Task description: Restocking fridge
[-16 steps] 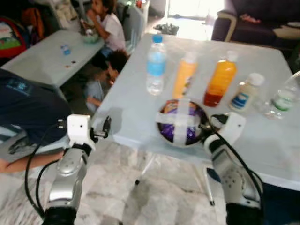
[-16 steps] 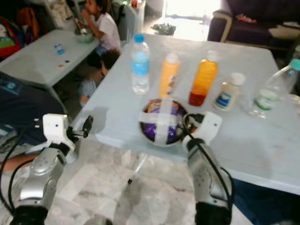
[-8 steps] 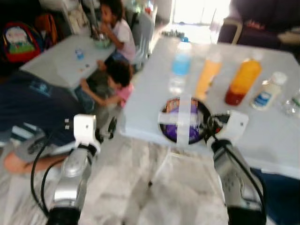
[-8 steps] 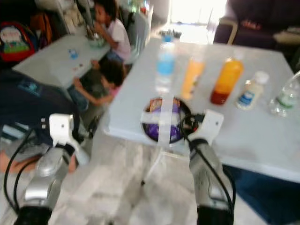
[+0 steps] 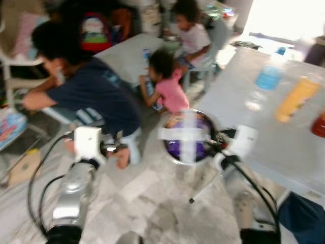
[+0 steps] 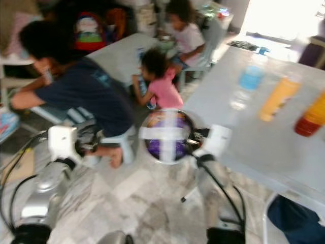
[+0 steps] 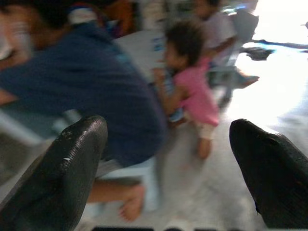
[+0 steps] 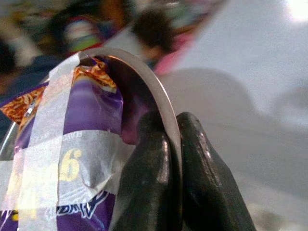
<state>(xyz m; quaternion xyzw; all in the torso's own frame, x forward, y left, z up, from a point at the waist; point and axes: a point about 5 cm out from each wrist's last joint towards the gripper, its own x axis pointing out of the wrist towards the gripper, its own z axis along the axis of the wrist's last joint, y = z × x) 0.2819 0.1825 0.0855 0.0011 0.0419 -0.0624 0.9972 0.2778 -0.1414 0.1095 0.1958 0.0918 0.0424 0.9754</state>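
A metal bowl (image 5: 186, 137) holds a purple snack packet taped down with a white cross of tape. My right gripper (image 5: 218, 140) is shut on the bowl's rim; in the right wrist view its two fingers (image 8: 154, 163) pinch the rim (image 8: 159, 103), one inside and one outside. The bowl hangs in the air off the white table's (image 5: 264, 137) near left corner, above the tiled floor. My left gripper (image 5: 118, 147) is held out in front, open and empty, its fingers (image 7: 67, 178) spread wide.
On the table stand a water bottle (image 5: 267, 79), a yellow bottle (image 5: 296, 97) and an orange-red bottle (image 5: 320, 124). To the left a person in a dark blue shirt (image 5: 91, 94) bends low. Two children (image 5: 170, 84) sit by a second low table (image 5: 129, 56). The picture is blurred.
The whole view has swung left, so the table has slid right and the people have come to the middle. The bowl stays in my right gripper, now off the table's edge.
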